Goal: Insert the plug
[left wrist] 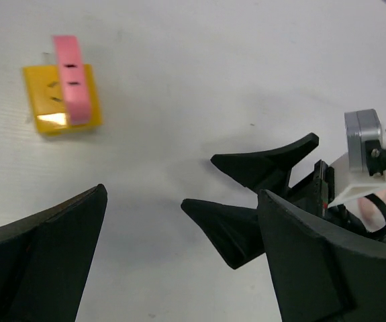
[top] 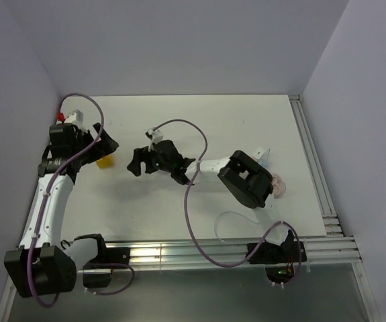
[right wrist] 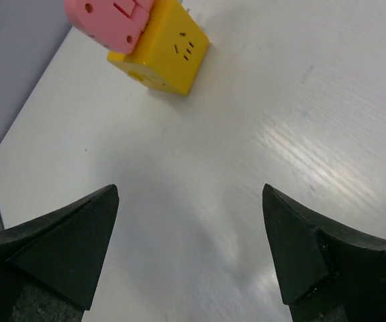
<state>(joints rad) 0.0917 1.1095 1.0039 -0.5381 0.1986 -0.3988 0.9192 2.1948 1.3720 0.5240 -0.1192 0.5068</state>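
Observation:
The plug (top: 266, 161) shows only as a small light-blue bit at the right, mostly hidden behind my right arm's elbow. Its thin white cable (top: 236, 218) loops toward the front. My left gripper (top: 112, 144) is open at the left, just behind a yellow block (top: 104, 162) with a pink piece on top (left wrist: 70, 79). My right gripper (top: 136, 163) is open mid-table, pointing left toward that block (right wrist: 169, 57). Bare table lies between the fingers of the left gripper (left wrist: 179, 191) and of the right gripper (right wrist: 190, 191). The right gripper's fingers (left wrist: 266, 164) show in the left wrist view.
A round pink coiled piece (top: 278, 185) lies right of the right arm. Aluminium rails run along the right side (top: 313, 168) and the front edge (top: 179, 253). Purple cables (top: 199, 144) arc over both arms. Walls close in the back and sides.

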